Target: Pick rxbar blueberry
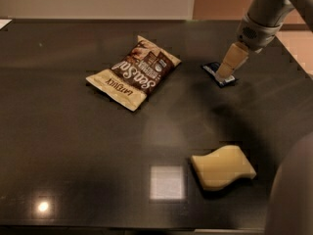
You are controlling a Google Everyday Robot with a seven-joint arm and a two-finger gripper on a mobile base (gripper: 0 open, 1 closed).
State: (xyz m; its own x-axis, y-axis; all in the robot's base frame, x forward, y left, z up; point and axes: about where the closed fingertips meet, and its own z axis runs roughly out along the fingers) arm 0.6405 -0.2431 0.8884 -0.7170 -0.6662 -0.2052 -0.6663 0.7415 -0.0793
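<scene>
Your rxbar blueberry (211, 69), a small flat dark-blue wrapper, lies on the far right part of the dark glossy tabletop (68, 146). The tan-tipped gripper (224, 74) slants in from the upper right with its tip over the bar's middle, and you cannot tell whether it is open, closed or touching the bar. Left of the bar, apart from it, sits a brown-and-cream snack bag (134, 72), and a pale yellow wavy sponge (223, 167) lies nearer the camera, well clear of both.

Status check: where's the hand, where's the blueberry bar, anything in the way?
Hand over the rxbar blueberry, contact unclear. Bar flat on the table. Nothing blocking; snack bag and sponge lie apart.
</scene>
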